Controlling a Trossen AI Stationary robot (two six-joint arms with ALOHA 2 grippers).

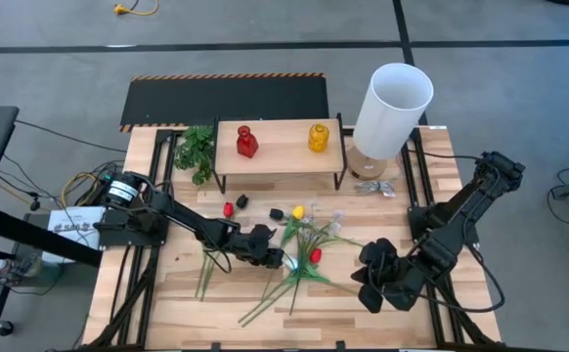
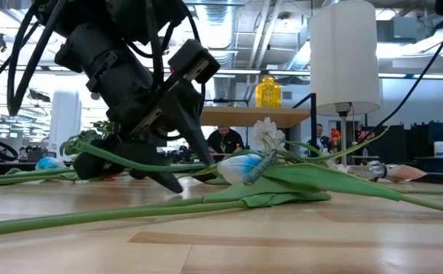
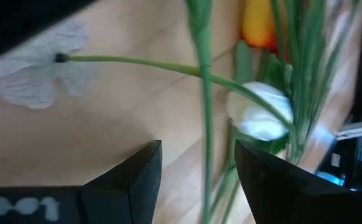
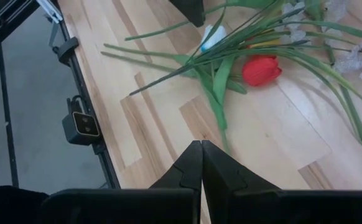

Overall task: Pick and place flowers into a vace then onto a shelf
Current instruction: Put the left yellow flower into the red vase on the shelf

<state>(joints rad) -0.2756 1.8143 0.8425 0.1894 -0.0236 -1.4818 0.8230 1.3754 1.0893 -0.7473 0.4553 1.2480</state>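
Note:
Several flowers (image 1: 304, 244) lie in a loose heap on the wooden table in front of the shelf (image 1: 280, 156): a red tulip (image 4: 260, 70), a yellow one (image 1: 298, 211), a white one (image 3: 259, 112) and long green stems. On the shelf stand a red vase (image 1: 246, 142) and a yellow vase (image 1: 319, 137). My left gripper (image 3: 196, 180) is low at the heap's left side and open, a finger on either side of a green stem (image 3: 206, 143), just short of the white tulip. My right gripper (image 4: 201, 149) hovers shut above the table, right of the heap.
A tall white lamp (image 1: 392, 98) stands right of the shelf, with a bushy green sprig (image 1: 196, 152) at the shelf's left end. Small loose red (image 1: 229, 208) and black (image 1: 242, 201) heads lie in front of the shelf. People show beyond the table (image 2: 223, 141).

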